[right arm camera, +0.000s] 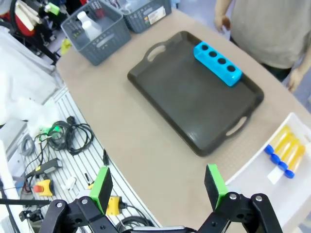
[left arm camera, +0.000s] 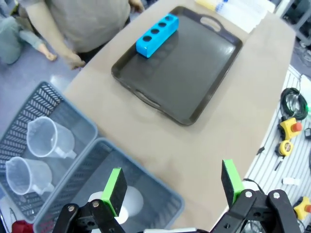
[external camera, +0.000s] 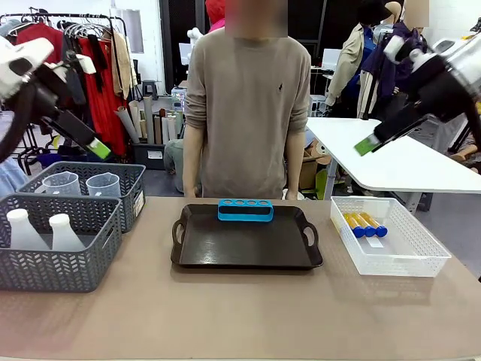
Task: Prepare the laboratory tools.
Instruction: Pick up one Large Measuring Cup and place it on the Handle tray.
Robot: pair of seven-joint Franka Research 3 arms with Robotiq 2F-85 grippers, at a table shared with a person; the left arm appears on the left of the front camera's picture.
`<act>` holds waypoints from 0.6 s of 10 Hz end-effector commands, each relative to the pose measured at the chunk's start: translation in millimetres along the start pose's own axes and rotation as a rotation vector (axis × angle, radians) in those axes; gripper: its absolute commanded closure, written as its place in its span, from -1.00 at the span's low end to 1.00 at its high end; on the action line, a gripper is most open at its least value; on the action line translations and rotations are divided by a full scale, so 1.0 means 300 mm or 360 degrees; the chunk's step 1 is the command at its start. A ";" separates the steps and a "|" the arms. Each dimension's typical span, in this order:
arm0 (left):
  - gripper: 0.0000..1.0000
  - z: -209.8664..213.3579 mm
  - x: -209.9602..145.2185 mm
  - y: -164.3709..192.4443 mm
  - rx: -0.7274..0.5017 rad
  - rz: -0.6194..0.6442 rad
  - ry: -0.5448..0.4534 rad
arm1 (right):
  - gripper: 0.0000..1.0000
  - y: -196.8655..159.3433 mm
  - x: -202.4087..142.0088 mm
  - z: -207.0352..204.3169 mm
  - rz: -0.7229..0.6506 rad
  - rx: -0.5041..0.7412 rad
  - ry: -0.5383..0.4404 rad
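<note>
A blue four-hole rack [external camera: 246, 210] stands at the far edge of the black tray [external camera: 246, 241], its holes bare. Amber tubes with blue caps [external camera: 364, 224] lie in the white mesh basket [external camera: 388, 235] on the right. Two clear beakers [external camera: 81, 183] sit in the far grey basket [external camera: 120, 180] at left, and two white flasks [external camera: 41, 230] in the near grey basket [external camera: 52, 259]. My left gripper [left arm camera: 172, 187] hangs open high above the grey baskets. My right gripper [right arm camera: 158, 187] is open too, raised off the table's right side. The rack [left arm camera: 156, 35] [right arm camera: 217, 63] shows in both wrist views.
A person in a beige sweater [external camera: 248, 113] stands at the far side of the table, hands down by the edge. Bare tabletop [external camera: 248, 308] spreads in front of the tray. A white table [external camera: 398, 162] stands behind on the right, a clothes rail behind on the left.
</note>
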State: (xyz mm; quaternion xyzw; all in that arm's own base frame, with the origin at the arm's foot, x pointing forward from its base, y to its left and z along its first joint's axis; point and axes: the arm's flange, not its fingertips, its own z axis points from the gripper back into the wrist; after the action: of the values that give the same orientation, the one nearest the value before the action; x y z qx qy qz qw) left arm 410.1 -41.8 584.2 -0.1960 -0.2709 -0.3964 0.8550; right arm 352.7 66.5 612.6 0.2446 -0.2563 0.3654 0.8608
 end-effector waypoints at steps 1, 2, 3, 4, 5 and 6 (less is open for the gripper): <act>-1.00 0.055 0.028 0.032 -0.0062 -0.0120 -0.0072 | -1.00 -0.040 0.027 0.076 0.0035 0.0089 -0.0009; -1.00 0.079 0.044 0.044 -0.0039 -0.0148 -0.0077 | -1.00 -0.057 0.041 0.114 0.0042 0.0093 -0.0039; -1.00 0.094 0.065 0.049 0.0001 -0.0194 -0.0065 | -1.00 -0.063 0.054 0.141 0.0067 0.0078 -0.0033; -1.00 0.110 0.083 0.059 0.0026 -0.0212 -0.0073 | -1.00 -0.077 0.057 0.169 0.0106 0.0066 -0.0017; -1.00 0.126 0.096 0.069 0.0045 -0.0228 -0.0097 | -1.00 -0.091 0.058 0.199 0.0132 0.0084 -0.0035; -1.00 0.141 0.102 0.078 0.0065 -0.0253 -0.0120 | -1.00 -0.106 0.050 0.221 0.0163 0.0094 -0.0070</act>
State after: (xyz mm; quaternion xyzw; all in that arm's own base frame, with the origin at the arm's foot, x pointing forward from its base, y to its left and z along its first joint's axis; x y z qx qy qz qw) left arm 426.6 -26.2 632.0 -0.1682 -0.3091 -0.4419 0.8252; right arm 362.3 25.3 662.1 0.2453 -0.2667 0.3927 0.8453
